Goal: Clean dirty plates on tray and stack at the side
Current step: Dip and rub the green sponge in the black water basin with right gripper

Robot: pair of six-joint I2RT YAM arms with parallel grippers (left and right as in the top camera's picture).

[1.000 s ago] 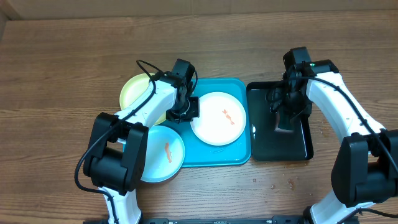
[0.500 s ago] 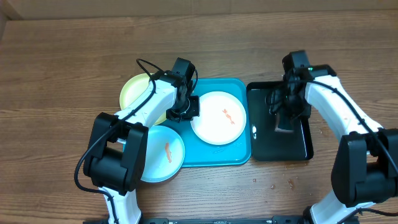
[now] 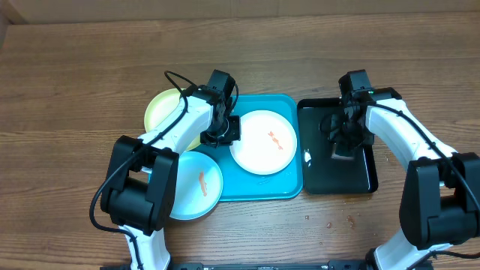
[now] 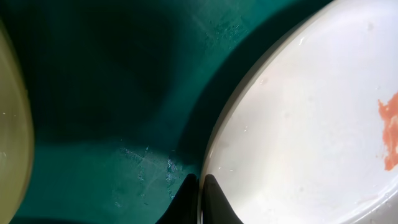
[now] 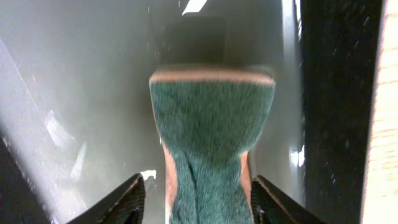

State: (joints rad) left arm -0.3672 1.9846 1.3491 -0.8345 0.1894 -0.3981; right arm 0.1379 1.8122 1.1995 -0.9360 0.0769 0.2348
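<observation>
The white plate (image 3: 262,142) with an orange smear (image 3: 275,139) lies on the turquoise tray (image 3: 259,192). My left gripper (image 3: 223,135) is shut on the plate's left rim. In the left wrist view the gripper (image 4: 199,200) pinches the rim of the white plate (image 4: 298,124) above the tray (image 4: 124,93). The yellow-green plate (image 3: 166,112) lies at the tray's back left. The light blue plate (image 3: 195,184) overlaps the tray's front left corner. My right gripper (image 5: 205,199) is open, its jaws on either side of a green sponge (image 5: 211,124) with gaps between.
The glossy black tray (image 3: 360,172) stands right of the turquoise tray. My right gripper (image 3: 341,142) and the sponge (image 3: 339,154) are over it. The yellow-green plate's edge (image 4: 9,137) shows at the left of the left wrist view. Bare wooden table lies all round.
My right arm has come down a little over the black tray. The left arm and the plates have not moved.
</observation>
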